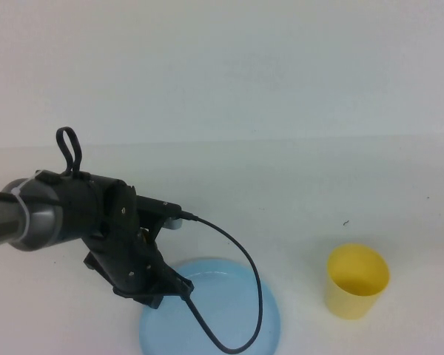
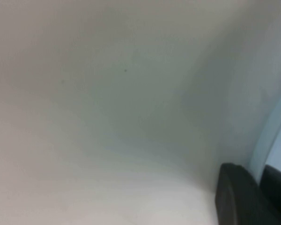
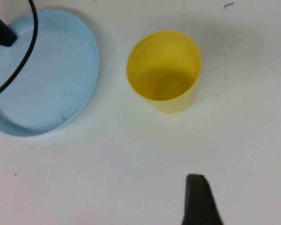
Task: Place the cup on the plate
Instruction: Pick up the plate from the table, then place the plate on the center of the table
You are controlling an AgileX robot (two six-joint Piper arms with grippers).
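Note:
The yellow cup [image 1: 357, 281] stands upright and empty on the white table, to the right of the light blue plate [image 1: 229, 310]. The two are apart. My left gripper [image 1: 170, 287] is down at the plate's left rim. In the left wrist view its dark fingers [image 2: 234, 197] are shut with the plate's pale blue rim [image 2: 267, 140] running in between them. My right gripper [image 3: 243, 206] is outside the high view. In its own view it hovers open over bare table a little short of the cup [image 3: 164, 70], with nothing between its fingers; the plate [image 3: 42, 75] lies beside the cup.
A black cable [image 1: 244, 296] loops from the left arm across the plate's top. A tiny dark speck [image 1: 345, 222] lies on the table behind the cup. The white table [image 1: 281, 185] stretches back behind both objects.

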